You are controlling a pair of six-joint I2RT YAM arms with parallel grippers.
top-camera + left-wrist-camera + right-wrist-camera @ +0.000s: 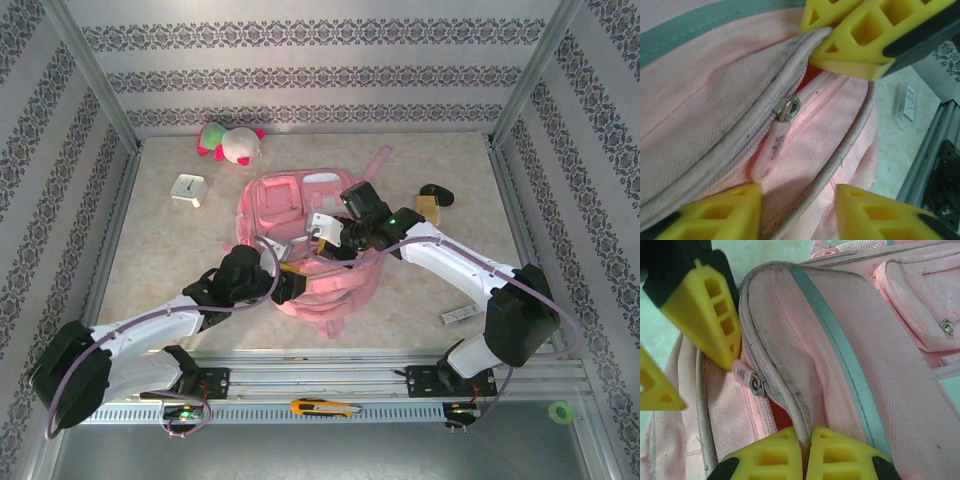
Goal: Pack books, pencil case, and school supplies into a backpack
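Between the yellow fingers (735, 212) of left gripper (795, 192), set apart and clamping nothing: pink zip pull (771, 150), tab dangling from metal slider (787, 107), long axis running from slider back toward the finger gap; just ahead of the tips, so left arm nearer for the pull; right gripper (807, 432) pressed together on piped rim (787, 402) of backpack (275, 195), just beside slider, pinning the flap edge; zip mouth barely parted, red sliver (812, 75) inside; likely next: nip tab, drag along zip line; tight spot, both grippers crowded at one corner, little room between; backpack mid-table, open tabletop (180, 270) either side, metal rail (380, 365) along near edge; pale bar (458, 316) on table well apart to the right, near right arm base; yellow-and-black piece (325, 408) on near rail
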